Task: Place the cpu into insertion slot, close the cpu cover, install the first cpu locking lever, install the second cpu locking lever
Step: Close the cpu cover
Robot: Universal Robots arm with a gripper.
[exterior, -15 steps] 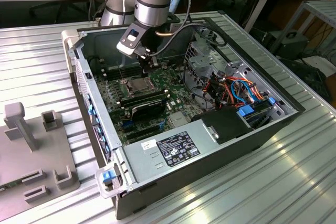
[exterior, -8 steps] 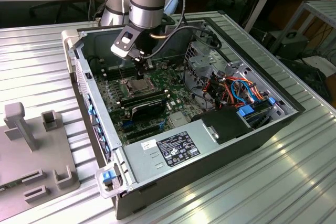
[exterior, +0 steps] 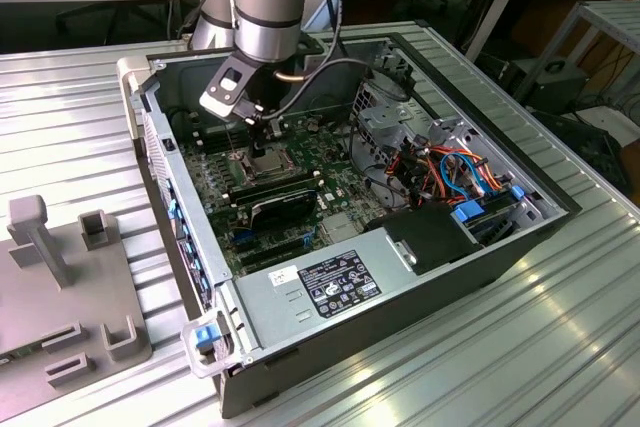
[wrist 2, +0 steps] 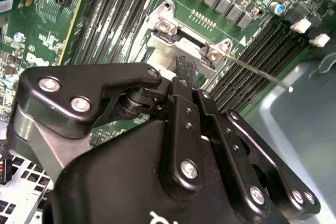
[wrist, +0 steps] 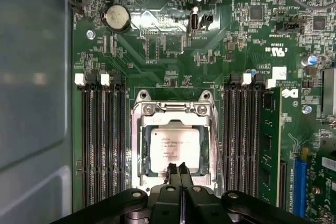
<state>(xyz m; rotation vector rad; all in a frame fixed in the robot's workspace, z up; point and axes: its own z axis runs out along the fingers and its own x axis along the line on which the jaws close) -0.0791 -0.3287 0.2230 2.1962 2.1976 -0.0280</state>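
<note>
Seeing cpu [wrist: 175, 148] seated in insertion slot [wrist: 144, 179], 11 o'clock from power supply [exterior: 340, 282] in exterior view. Reading cpu cover [wrist: 173, 109] as down around it, presumably to clamp the chip. Noting end effector [wrist: 176, 170] pinched together at cpu's edge, probably as a narrow pusher. Counting one cpu, one cover, two memory-slot banks [wrist: 102, 140].

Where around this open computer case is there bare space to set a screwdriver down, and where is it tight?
Bare ribbed table lies along the case on the exterior view's right and front, and on that view's left beyond the grey fixture. Inside is crowded: the claw hangs over the cpu between the memory slots, and cables fill the drive corner.
</note>
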